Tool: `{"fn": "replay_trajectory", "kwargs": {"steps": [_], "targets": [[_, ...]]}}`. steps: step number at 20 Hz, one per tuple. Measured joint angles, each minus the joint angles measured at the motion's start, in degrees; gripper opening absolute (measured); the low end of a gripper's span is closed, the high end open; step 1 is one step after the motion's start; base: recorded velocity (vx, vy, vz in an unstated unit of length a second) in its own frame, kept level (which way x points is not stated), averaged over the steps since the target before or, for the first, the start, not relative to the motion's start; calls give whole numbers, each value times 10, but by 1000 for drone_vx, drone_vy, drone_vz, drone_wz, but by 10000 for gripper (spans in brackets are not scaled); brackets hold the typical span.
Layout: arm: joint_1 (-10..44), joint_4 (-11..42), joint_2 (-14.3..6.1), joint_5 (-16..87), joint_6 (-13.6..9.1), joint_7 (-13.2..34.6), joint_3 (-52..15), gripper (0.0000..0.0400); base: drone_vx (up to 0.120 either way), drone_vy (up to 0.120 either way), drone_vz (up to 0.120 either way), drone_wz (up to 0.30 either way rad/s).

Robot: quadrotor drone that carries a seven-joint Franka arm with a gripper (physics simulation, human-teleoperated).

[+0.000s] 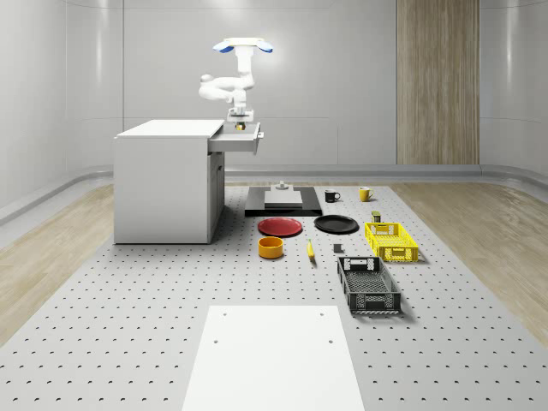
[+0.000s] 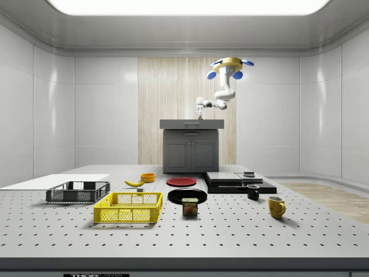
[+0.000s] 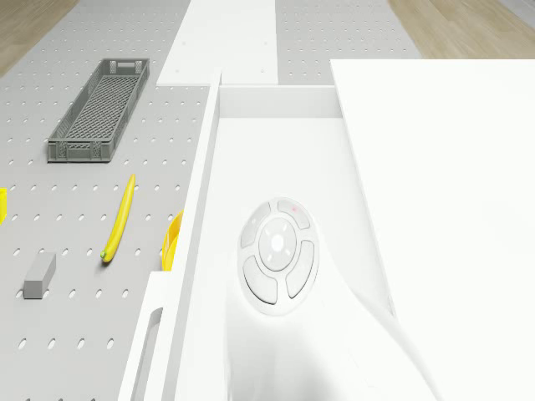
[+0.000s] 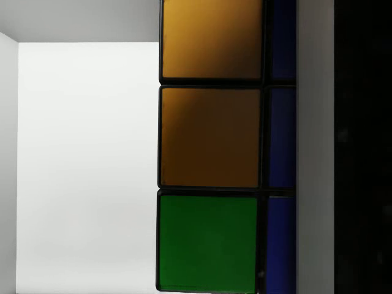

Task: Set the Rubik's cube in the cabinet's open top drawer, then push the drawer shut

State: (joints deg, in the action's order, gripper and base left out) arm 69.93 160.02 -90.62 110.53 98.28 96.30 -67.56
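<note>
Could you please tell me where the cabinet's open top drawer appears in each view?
Whole-scene view: open top drawer juts from the cabinet on its right side, under the hovering drone.
Side view: the wide band topping the cabinet front.
Drone view: white interior beside the cabinet top.
Wrist view: white floor behind the Rubik's cube.
Shared landmark: grey basket.

Bright, even ceiling light, soft shadows, no blur

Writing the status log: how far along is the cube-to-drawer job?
Done: the drone hovers over the cabinet's open top drawer, arm reaching down. In hand: the gripper is at the drawer with the Rubik's cube right against the wrist camera, white drawer floor behind it. Left: letting go isn't confirmed; the drawer is not yet pushed shut.
</note>
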Motion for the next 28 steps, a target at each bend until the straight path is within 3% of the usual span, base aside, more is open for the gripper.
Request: {"fn": "replay_trajectory", "kwargs": {"steps": [9,12,18,21,28], "targets": [[18,-31,14,65,22,0,68,320,0,0,0,0],[21,-38,20,80,24,0,81,360,0,0,0,0],[11,-27,24,68,8,-3,64,391,0,0,7,0],[4,-17,25,53,-3,-4,47,396,0,0,120,0],[-5,-7,28,37,-17,-6,26,399,-114,114,120,0]]}}
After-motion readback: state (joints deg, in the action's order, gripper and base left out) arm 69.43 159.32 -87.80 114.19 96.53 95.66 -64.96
